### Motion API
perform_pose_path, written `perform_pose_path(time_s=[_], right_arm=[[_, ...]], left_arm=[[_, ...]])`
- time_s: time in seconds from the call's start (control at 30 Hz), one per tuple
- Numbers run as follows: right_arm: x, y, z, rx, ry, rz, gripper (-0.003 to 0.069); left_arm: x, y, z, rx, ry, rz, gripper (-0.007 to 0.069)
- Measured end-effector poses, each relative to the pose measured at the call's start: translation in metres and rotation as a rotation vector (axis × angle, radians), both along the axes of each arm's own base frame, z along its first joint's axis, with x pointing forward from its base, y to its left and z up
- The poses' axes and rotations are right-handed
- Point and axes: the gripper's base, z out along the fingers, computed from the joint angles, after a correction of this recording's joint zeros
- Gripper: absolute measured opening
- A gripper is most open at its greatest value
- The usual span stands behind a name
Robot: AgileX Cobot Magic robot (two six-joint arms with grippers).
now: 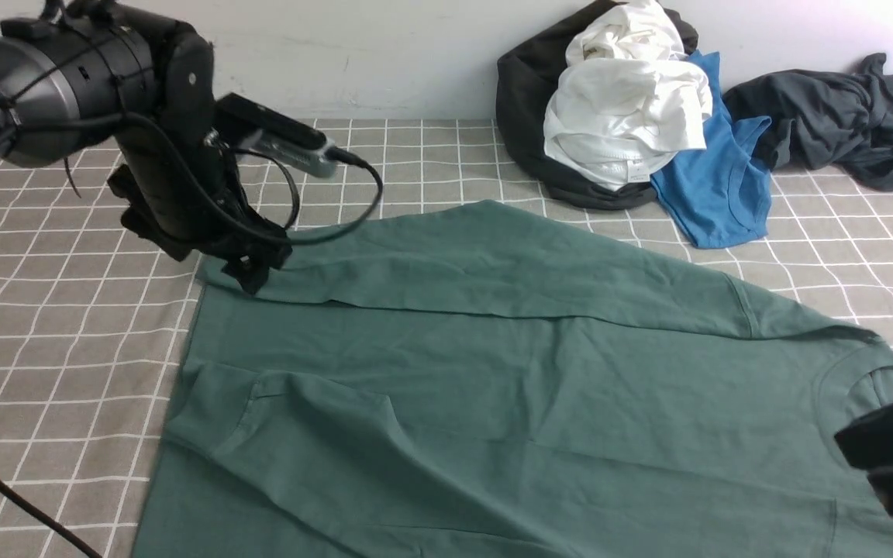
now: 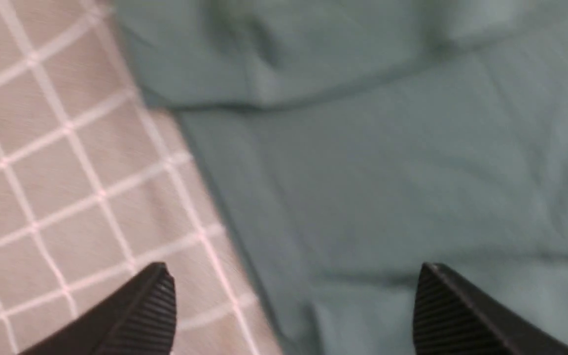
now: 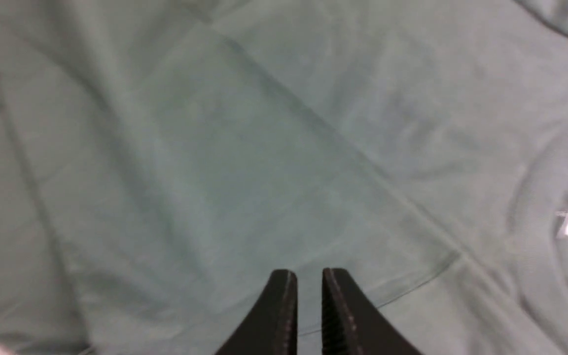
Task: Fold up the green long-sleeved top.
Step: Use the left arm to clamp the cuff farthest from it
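The top (image 1: 493, 372) lies spread on the cloth (image 1: 51, 325), clothes heap (image 1: 625, 116) behind.

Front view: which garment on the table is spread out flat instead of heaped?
The green long-sleeved top, laid flat across the near side. The white garment, blue garment and charcoal garment lie crumpled by the far wall.
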Motion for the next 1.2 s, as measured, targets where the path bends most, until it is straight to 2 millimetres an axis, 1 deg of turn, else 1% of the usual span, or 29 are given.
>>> perform_pose_path(time_s=[0.03,0.07,0.1,0.13,0.17,0.2,0.23,0.27,0.33,0.4,0.47,0.57,0.63,0.7,0.77,0.8,0.83,0.87,0.9,0.93,1.0,1.13,1.2], right_arm=[[0.003,0.000,0.000,-0.001,0.002,-0.010,0.0079],[0.012,0.002,0.002,-0.009,0.007,-0.023,0.0083],[0.020,0.004,0.002,-0.012,0.016,-0.034,0.0085],[0.021,0.005,0.002,-0.013,0.017,-0.036,0.0085],[0.028,0.007,0.001,-0.013,0.024,-0.040,0.0085],[0.030,0.007,0.000,-0.015,0.030,-0.040,0.0085],[0.034,0.009,-0.002,-0.018,0.042,-0.042,0.0085],[0.037,0.010,-0.005,-0.022,0.054,-0.042,0.0085],[0.039,0.010,-0.008,-0.026,0.064,-0.042,0.0085],[0.042,0.011,-0.011,-0.031,0.079,-0.042,0.0085],[0.044,0.012,-0.013,-0.033,0.085,-0.042,0.0085],[0.045,0.012,-0.014,-0.034,0.087,-0.042,0.0085],[0.047,0.013,-0.015,-0.036,0.093,-0.042,0.0085],[0.048,0.013,-0.017,-0.038,0.098,-0.042,0.0085],[0.049,0.014,-0.018,-0.039,0.102,-0.042,0.0085],[0.050,0.014,-0.019,-0.040,0.104,-0.042,0.0085],[0.050,0.014,-0.019,-0.040,0.105,-0.042,0.0085],[0.050,0.014,-0.019,-0.040,0.108,-0.043,0.0085],[0.051,0.014,-0.020,-0.041,0.110,-0.043,0.0085],[0.051,0.014,-0.020,-0.040,0.111,-0.043,0.0085],[0.051,0.014,-0.020,-0.040,0.111,-0.043,0.0085],[0.051,0.015,-0.020,-0.039,0.107,-0.043,0.0086],[0.051,0.015,-0.020,-0.039,0.106,-0.043,0.0086]], left_arm=[[0.002,0.003,0.000,-0.001,-0.001,0.009,0.0593],[0.014,0.011,-0.003,-0.015,-0.021,0.048,0.0583],[0.025,0.018,-0.009,-0.025,-0.023,0.077,0.0569],[0.027,0.019,-0.013,-0.027,-0.017,0.082,0.0568],[0.037,0.026,-0.019,-0.038,-0.022,0.108,0.0551],[0.040,0.027,-0.021,-0.042,-0.022,0.115,0.0546],[0.053,0.032,-0.035,-0.058,-0.019,0.139,0.0524],[0.060,0.035,-0.043,-0.069,-0.017,0.153,0.0512],[0.066,0.036,-0.049,-0.080,-0.018,0.163,0.0498],[0.077,0.037,-0.066,-0.090,-0.009,0.170,0.0473],[0.086,0.036,-0.078,-0.100,-0.016,0.175,0.0444],[0.091,0.035,-0.087,-0.111,-0.014,0.185,0.0422],[0.096,0.034,-0.094,-0.121,-0.022,0.205,0.0384],[0.097,0.034,-0.093,-0.125,-0.028,0.209,0.0353],[0.097,0.034,-0.092,-0.127,-0.034,0.210,0.0298],[0.098,0.034,-0.092,-0.126,-0.036,0.210,0.0257],[0.098,0.034,-0.092,-0.126,-0.036,0.210,0.0242],[0.098,0.035,-0.092,-0.125,-0.037,0.210,0.0212],[0.098,0.035,-0.092,-0.124,-0.037,0.208,0.0149],[0.097,0.035,-0.092,-0.124,-0.034,0.209,0.0125],[0.097,0.035,-0.090,-0.124,-0.033,0.208,0.0055],[0.096,0.035,-0.083,-0.122,-0.036,0.202,0.0026],[0.092,0.035,-0.071,-0.120,-0.030,0.195,0.0024]])
